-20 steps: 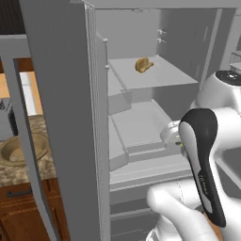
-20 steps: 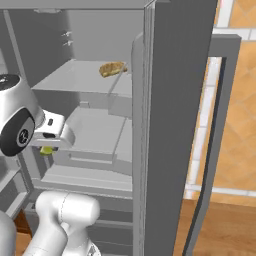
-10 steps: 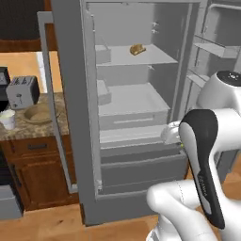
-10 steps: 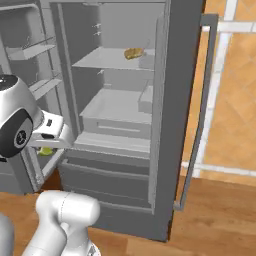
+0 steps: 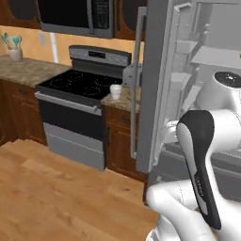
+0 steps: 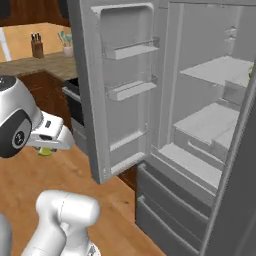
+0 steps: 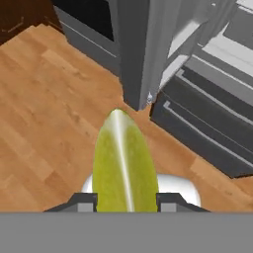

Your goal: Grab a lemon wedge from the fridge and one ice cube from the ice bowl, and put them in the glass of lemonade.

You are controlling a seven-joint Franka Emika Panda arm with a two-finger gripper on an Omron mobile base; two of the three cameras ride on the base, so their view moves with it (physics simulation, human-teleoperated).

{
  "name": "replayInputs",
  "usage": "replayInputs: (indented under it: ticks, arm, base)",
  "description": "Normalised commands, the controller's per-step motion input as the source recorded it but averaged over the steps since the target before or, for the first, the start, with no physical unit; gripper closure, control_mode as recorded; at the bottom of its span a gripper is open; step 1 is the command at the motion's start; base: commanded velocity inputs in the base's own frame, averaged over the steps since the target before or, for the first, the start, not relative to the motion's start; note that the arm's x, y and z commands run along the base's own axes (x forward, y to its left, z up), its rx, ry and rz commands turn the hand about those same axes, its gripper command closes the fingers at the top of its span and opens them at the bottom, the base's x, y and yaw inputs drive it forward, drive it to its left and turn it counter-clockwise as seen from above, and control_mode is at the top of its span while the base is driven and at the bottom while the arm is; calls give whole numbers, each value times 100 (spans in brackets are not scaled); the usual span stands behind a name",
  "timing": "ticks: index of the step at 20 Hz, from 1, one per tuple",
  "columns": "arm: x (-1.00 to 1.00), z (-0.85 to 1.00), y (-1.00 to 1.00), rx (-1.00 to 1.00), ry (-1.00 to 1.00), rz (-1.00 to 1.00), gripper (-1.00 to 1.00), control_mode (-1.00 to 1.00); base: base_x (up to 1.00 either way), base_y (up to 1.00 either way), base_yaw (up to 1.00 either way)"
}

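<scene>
Lemon wedge (image 7: 125, 163) clamped between jaws of gripper (image 7: 125, 201), above wood floor (image 7: 44, 99)

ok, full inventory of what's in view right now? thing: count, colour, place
lemon wedge: 1, yellow-green, clamped in the gripper
fridge: 1, grey, doors open, brownish food item on upper shelf, two lower drawers
glass of lemonade: 1, whitish, counter between stove and fridge
stove: 1, black and steel, left of the fridge
microwave: 1, dark, above the stove
knife block: 1, brown, far counter
utensil holder: 1, pale, beside the knife block
floor: wood, below the hand
gripper: 1, shut on the wedge
</scene>
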Motion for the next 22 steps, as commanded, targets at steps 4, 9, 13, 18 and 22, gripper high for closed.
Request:
replayInputs:
  ticks: [4,9,13,18,22]
  arm:
    - [0,0,0,0,0,0,100,100]
    - [0,0,0,0,0,0,100,100]
    - [0,0,0,0,0,0,100,100]
    - [0,0,0,0,0,0,100,100]
    - [0,0,0,0,0,0,100,100]
  base:
    - [15,0,65]
    - [61,24,37]
    - [-9,63,51]
    - [100,50,-1]
    - [100,78,-37]
